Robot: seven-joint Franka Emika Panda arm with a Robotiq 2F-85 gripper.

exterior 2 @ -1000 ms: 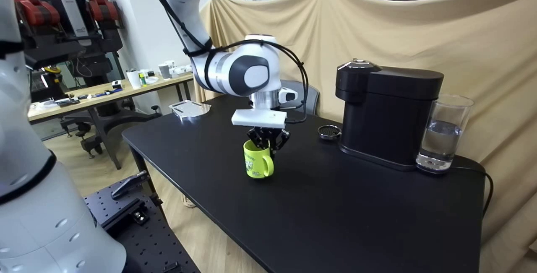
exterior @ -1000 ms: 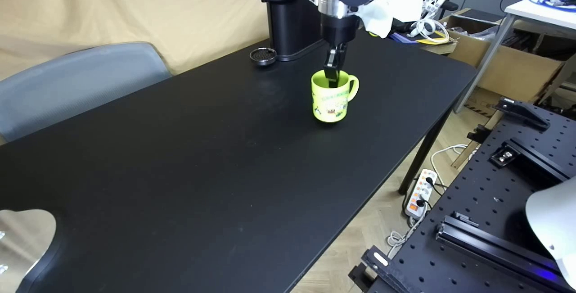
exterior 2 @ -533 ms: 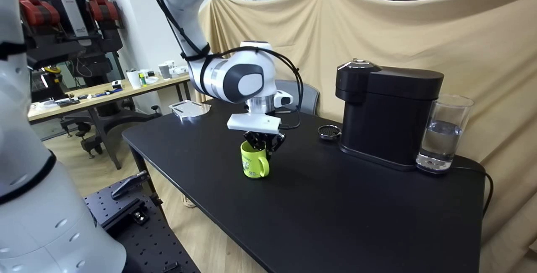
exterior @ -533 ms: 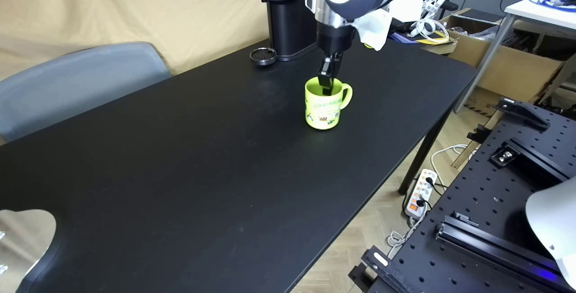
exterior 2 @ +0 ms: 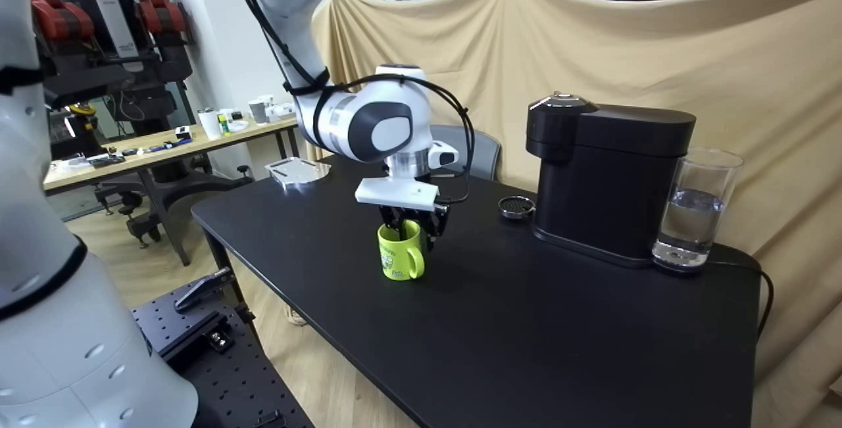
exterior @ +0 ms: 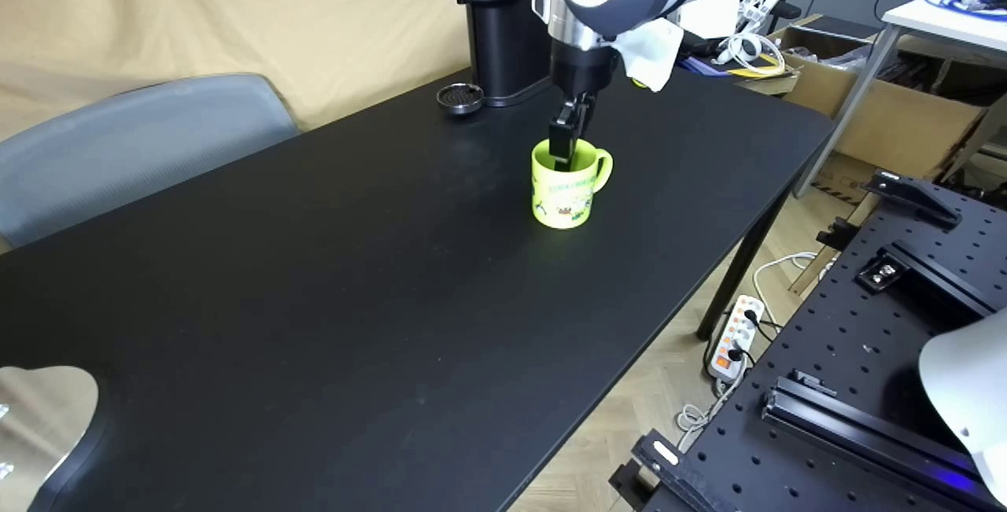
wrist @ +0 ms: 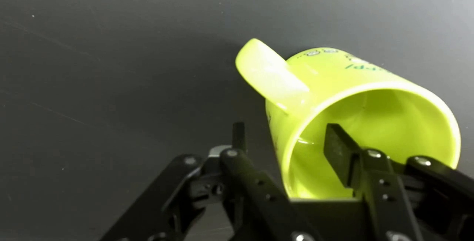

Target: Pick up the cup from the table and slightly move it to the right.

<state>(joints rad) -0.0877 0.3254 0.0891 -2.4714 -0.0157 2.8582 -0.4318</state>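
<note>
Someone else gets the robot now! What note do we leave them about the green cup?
Gripper: open, one finger inside the green cup, the other outside.
Cup: upright on the black table.
Done: it has shifted slightly in the last second; I can't tell whether that finishes the move right.
To do: probably check its spot, then raise the gripper clear.

In an exterior view I have my tool (exterior: 566,150) partly inside the lime-green mug (exterior: 562,197) at upper middle (its handle (exterior: 606,169) points frame-right). It stands upright on the black table (exterior: 354,284). I see a grey chair back (exterior: 142,142) upper left, a white power strip (exterior: 736,333) lower right.
</note>
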